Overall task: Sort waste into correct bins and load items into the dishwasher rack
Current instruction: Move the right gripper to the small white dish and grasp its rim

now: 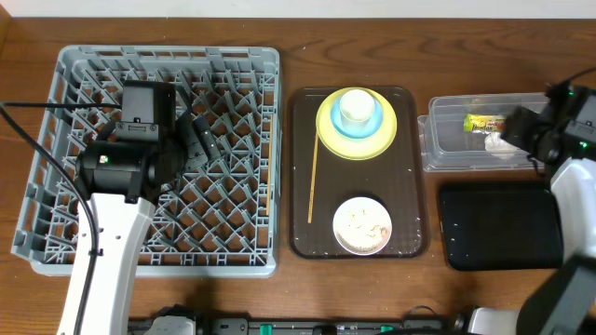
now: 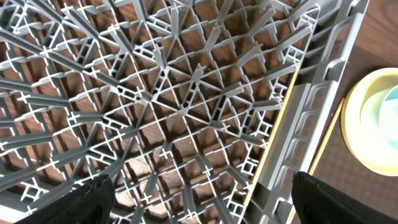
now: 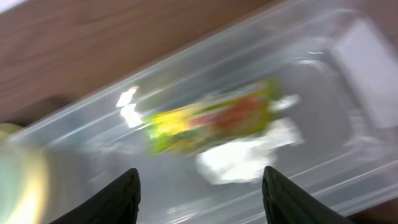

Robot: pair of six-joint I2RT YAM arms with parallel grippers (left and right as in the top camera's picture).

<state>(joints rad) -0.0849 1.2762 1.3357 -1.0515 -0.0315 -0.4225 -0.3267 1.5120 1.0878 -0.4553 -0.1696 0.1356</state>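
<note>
My left gripper (image 1: pixel 197 140) (image 2: pixel 199 205) hangs open and empty over the grey dishwasher rack (image 1: pixel 56 149) (image 2: pixel 186 93). My right gripper (image 1: pixel 517 128) (image 3: pixel 200 199) stands open over the clear tub (image 1: pixel 447 158) (image 3: pixel 74 143), holding nothing. The yellow-green wrapper (image 1: pixel 482 121) (image 3: pixel 211 124) and the white tissue (image 1: pixel 496 141) (image 3: pixel 245 155) lie in the tub just beyond its fingers. On the brown tray, the pale cup (image 1: pixel 357 107) sits in the light blue bowl (image 1: pixel 357 126) on the yellow plate (image 1: pixel 326 126) (image 2: pixel 360 124). Chopsticks (image 1: pixel 313 177) lie beside a white bowl of rice scraps (image 1: pixel 363 225).
The brown serving tray (image 1: pixel 410 177) lies between the rack and the bins. A shallow black tray (image 1: pixel 503 223) sits just in front of the clear tub. My right arm reaches in from the right edge, above the black tray.
</note>
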